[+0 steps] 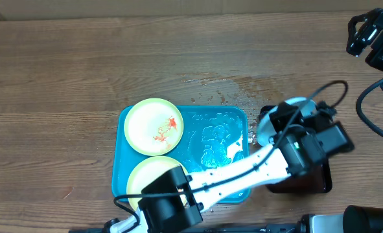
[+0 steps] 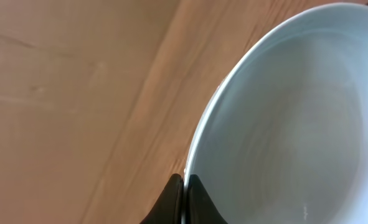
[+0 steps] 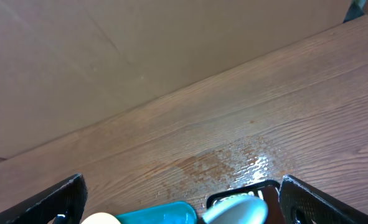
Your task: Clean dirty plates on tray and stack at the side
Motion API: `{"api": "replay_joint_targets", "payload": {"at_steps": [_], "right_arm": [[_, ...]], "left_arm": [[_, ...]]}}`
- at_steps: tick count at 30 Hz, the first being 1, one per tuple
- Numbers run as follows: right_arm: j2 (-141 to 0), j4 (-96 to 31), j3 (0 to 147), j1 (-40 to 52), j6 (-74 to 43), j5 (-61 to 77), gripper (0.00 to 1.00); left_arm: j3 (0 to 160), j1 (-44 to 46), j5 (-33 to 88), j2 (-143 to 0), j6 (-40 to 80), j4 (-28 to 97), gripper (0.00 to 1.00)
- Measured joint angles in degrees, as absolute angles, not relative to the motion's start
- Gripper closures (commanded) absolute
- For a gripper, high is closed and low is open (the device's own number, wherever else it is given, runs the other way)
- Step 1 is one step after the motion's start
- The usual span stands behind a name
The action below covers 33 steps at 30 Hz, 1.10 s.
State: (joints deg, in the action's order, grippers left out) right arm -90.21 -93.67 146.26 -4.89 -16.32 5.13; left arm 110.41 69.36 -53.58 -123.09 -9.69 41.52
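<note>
Blue-white plate (image 2: 296, 124): being held off the turquoise tray (image 1: 194, 129), just beside its right edge, near the dark tray (image 1: 314, 182); no smears are showing on the visible face
Left end effector (image 2: 184, 190): pinching closed on that plate's rim
Far yellow plate (image 1: 153, 125): lying on the turquoise tray's left side, carrying red smears
Near yellow plate (image 1: 146, 178): lying on the same side, the 2nd of 2 there, partly under the left arm (image 1: 243, 169)
Turquoise tray: sitting on the tabletop (image 1: 48, 65), water pooling on its right half
Right end effector (image 3: 182, 186): hovering at the far right, fingers spread wide, gripping nothing
Wet patch (image 1: 230, 90): glistening on the tabletop beyond the trays
</note>
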Motion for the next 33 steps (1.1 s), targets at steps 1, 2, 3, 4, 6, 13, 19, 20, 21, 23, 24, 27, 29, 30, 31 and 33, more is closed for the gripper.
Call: {"api": "replay_joint_targets", "payload": {"at_steps": [1,2,3,4,6,13,19,20,21,23,24,27,29,30,31,33], "right_arm": [[-90.2,-93.7,146.3,-4.9,-16.3,5.1,0.00],[-90.2,-93.7,146.3,-4.9,-16.3,5.1,0.00],[-90.2,-93.7,146.3,-4.9,-16.3,5.1,0.00],[-90.2,-93.7,146.3,-4.9,-16.4,5.1,0.00],[-90.2,-93.7,146.3,-4.9,-16.4,5.1,0.00],[-90.2,-93.7,146.3,-4.9,-16.5,5.5,0.00],[-90.2,-93.7,146.3,-4.9,-16.5,5.8,0.00],[-90.2,-93.7,146.3,-4.9,-16.5,5.8,0.00],[-90.2,-93.7,146.3,-4.9,-16.5,5.8,0.00],[-90.2,-93.7,146.3,-4.9,-16.4,5.8,0.00],[-90.2,-93.7,146.3,-4.9,-16.5,5.8,0.00],[-90.2,-93.7,146.3,-4.9,-16.5,5.8,0.00],[-90.2,-93.7,146.3,-4.9,-16.5,5.8,0.00],[-90.2,-93.7,146.3,-4.9,-16.5,5.8,0.00],[-90.2,-93.7,146.3,-4.9,-16.4,5.8,0.00],[-90.2,-93.7,146.3,-4.9,-16.5,5.8,0.00]], "left_arm": [[110.4,69.7,-55.0,-123.1,-9.3,40.6,0.96],[110.4,70.1,-57.5,-123.1,-9.0,39.0,0.96],[110.4,70.2,-60.5,-123.1,-8.8,37.4,0.96],[110.4,70.1,-62.8,-123.1,-8.8,36.3,0.96],[110.4,69.3,-67.7,-123.1,-8.8,34.3,0.96],[110.4,65.8,-77.7,-123.1,-10.9,29.9,0.96],[110.4,65.8,-79.6,-123.1,-11.8,29.6,0.96],[110.4,65.9,-79.7,-123.1,-12.0,29.5,0.96],[110.4,65.9,-79.8,-123.1,-12.1,29.5,0.96],[110.4,66.0,-80.0,-123.1,-12.2,29.5,0.96],[110.4,66.0,-80.0,-123.1,-12.2,29.5,0.96],[110.4,66.1,-79.0,-123.1,-12.2,29.6,0.96],[110.4,66.3,-77.7,-123.1,-12.2,29.8,0.96],[110.4,66.7,-76.9,-123.1,-12.2,29.9,0.96],[110.4,67.0,-76.0,-123.1,-12.2,30.0,0.96],[110.4,68.1,-74.0,-123.1,-12.2,30.1,0.96]]}}
